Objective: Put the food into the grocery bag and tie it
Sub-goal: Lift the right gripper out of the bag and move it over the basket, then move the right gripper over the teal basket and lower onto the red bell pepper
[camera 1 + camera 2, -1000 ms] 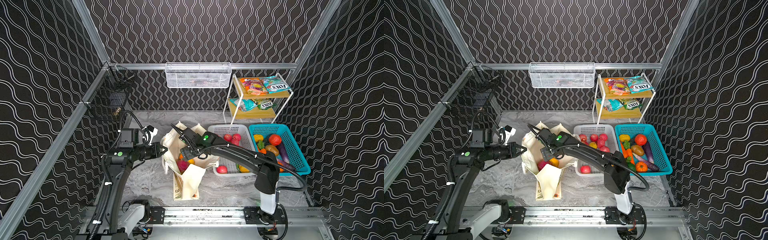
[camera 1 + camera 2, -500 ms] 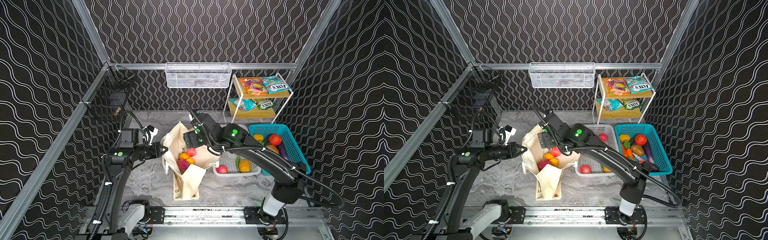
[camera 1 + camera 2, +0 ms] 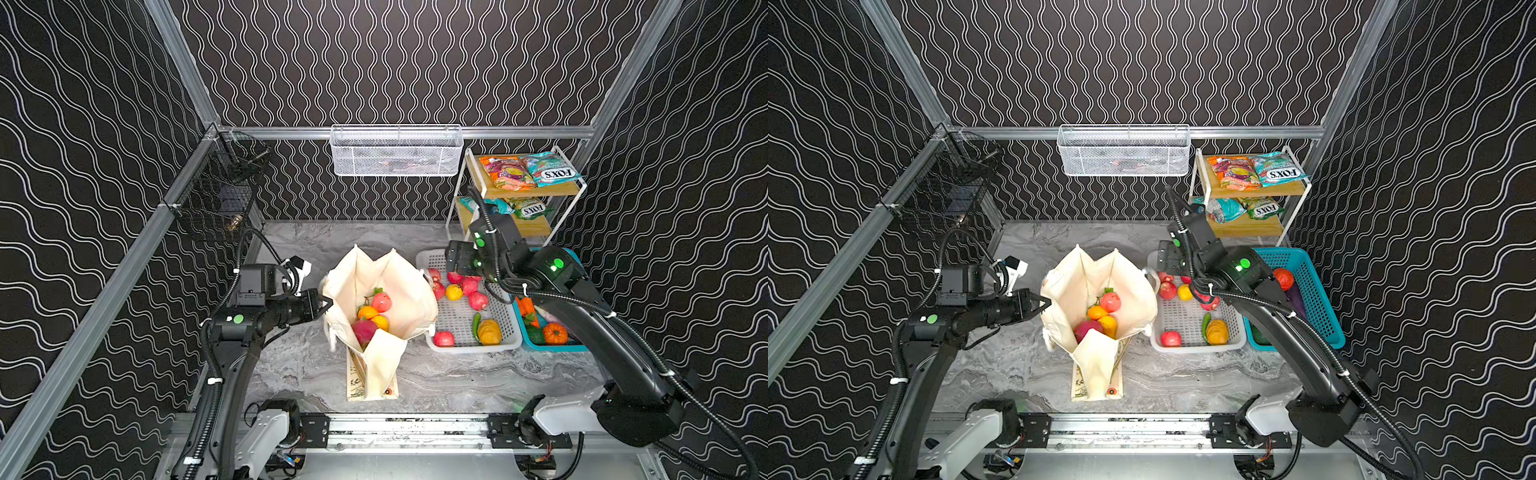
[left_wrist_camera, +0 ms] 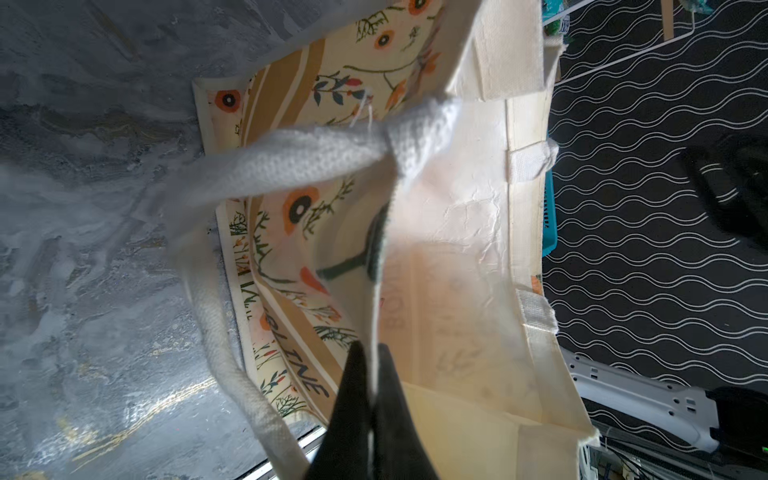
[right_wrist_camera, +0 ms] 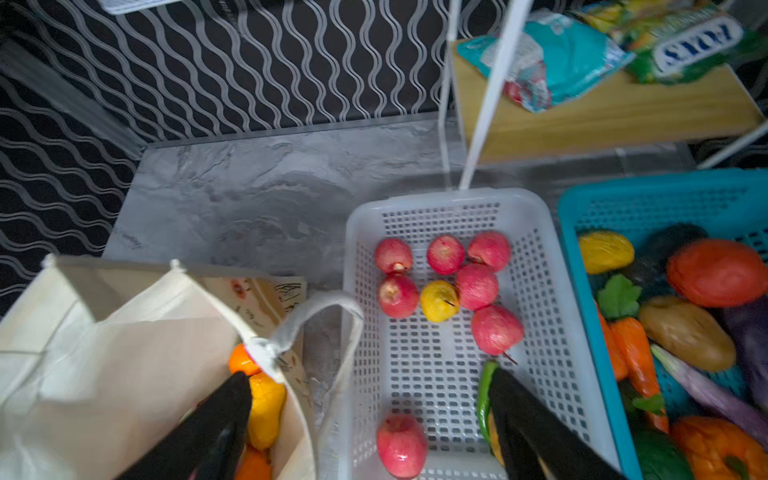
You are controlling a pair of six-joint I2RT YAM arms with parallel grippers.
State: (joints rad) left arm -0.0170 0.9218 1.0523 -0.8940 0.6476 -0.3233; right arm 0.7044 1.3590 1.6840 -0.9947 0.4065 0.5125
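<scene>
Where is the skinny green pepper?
In both top views the skinny green pepper lies in the white perforated plastic basket, beside a lumpy yellow-orange fruit, right of the cream bag.

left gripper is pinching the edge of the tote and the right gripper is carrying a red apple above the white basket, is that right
Not quite: the right gripper carries nothing. The right wrist view shows its jaws open and empty above the white basket. The left gripper does pinch the edge of the tote.
</scene>
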